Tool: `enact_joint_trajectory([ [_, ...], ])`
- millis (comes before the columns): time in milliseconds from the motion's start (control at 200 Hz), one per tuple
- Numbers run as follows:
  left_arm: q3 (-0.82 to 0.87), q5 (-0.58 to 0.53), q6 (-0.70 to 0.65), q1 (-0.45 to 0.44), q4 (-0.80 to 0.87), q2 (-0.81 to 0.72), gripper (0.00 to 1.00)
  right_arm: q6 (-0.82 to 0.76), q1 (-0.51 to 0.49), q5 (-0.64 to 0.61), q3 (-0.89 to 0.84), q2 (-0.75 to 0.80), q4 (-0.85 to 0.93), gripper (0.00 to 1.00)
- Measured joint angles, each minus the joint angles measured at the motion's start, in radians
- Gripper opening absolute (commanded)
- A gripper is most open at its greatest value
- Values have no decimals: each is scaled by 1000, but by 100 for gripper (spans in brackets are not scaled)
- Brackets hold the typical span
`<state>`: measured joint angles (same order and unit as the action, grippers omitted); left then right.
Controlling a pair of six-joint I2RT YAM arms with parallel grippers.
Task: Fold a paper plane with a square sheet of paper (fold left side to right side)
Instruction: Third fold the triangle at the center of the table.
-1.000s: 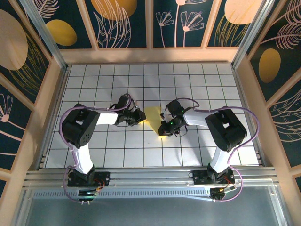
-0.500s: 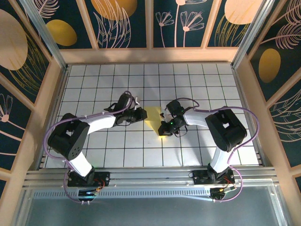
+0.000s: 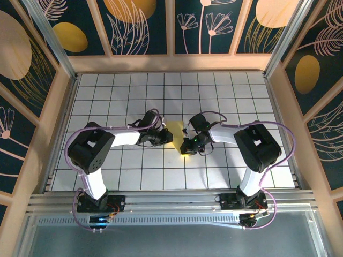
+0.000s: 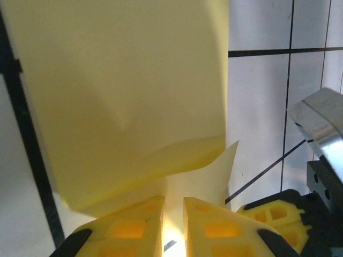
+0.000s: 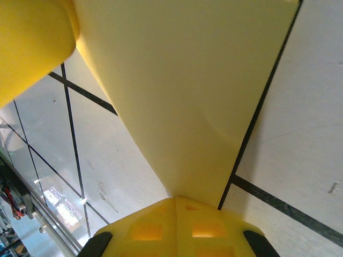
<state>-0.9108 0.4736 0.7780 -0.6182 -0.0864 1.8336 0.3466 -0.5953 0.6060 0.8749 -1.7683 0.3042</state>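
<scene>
The pale-yellow sheet of paper point(image 3: 177, 132), folded into a tapering wedge, lies mid-table between both grippers. My left gripper point(image 3: 167, 138) is over its left side. In the left wrist view its jaws point(image 4: 174, 206) stand a narrow slit apart above the paper point(image 4: 123, 91), and a loose flap point(image 4: 228, 160) curls up just ahead. Nothing is clamped between them. My right gripper point(image 3: 186, 149) is shut at the paper's near end. In the right wrist view its closed fingertips point(image 5: 175, 201) rest on the narrow end of the paper point(image 5: 187, 80).
The white gridded table point(image 3: 134, 171) is walled by a wooden frame point(image 3: 171, 63) at the back and sides. The right gripper's body point(image 4: 316, 123) is close beside my left fingers. A blurred yellow finger point(image 5: 29, 43) hangs at the paper's left edge.
The left arm has swung in, and its gripper has slid right and a little nearer, further over the paper. The right arm has not moved.
</scene>
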Motion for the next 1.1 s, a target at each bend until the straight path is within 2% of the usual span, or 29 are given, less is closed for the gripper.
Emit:
enact_joint_trajectory([
  [520,-47,-11,0,1,72,47,15,5,-2,-1,7,-2,9,0],
  [1096,-53,-32,0,1,92,47,11,98,-29,13,54,55,24,0],
])
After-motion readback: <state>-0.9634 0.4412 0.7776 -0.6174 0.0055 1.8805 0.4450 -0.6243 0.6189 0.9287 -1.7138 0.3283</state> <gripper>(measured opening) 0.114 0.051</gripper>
